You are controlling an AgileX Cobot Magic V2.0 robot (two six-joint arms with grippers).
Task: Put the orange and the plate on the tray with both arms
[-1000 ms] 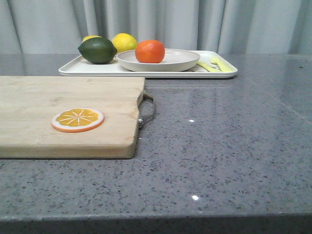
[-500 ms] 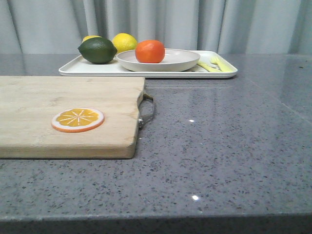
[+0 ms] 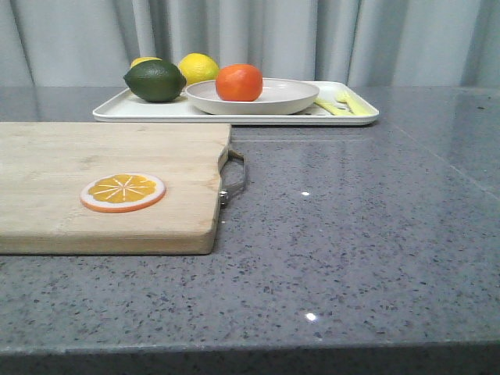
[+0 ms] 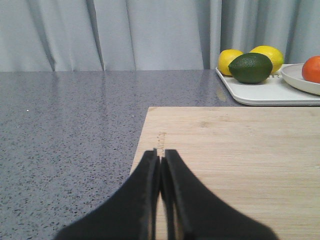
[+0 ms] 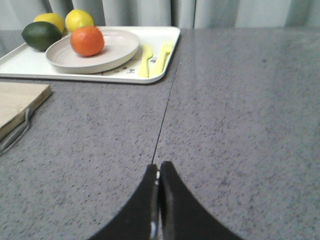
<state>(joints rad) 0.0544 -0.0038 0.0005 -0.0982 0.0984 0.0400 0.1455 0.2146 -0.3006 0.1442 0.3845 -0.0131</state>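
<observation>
The orange [image 3: 239,82] sits in the beige plate [image 3: 285,97], and the plate rests on the white tray [image 3: 156,112] at the back of the table. The right wrist view also shows the orange [image 5: 87,40], the plate [image 5: 117,51] and the tray [image 5: 25,65]. The left wrist view shows the orange [image 4: 313,69] and the plate [image 4: 296,79] at its edge. My left gripper [image 4: 160,156] is shut and empty above the wooden cutting board [image 4: 235,155]. My right gripper [image 5: 158,169] is shut and empty above the bare counter. Neither gripper shows in the front view.
A dark green lime [image 3: 155,80] and two yellow lemons [image 3: 199,68] lie on the tray's left part. A yellow fork and knife [image 3: 342,102] lie on its right part. The cutting board [image 3: 78,156] carries an orange slice disc [image 3: 123,192] and has a metal handle [image 3: 234,178].
The whole front view has shifted very slightly to the left. Nothing on the table has moved relative to anything else.
</observation>
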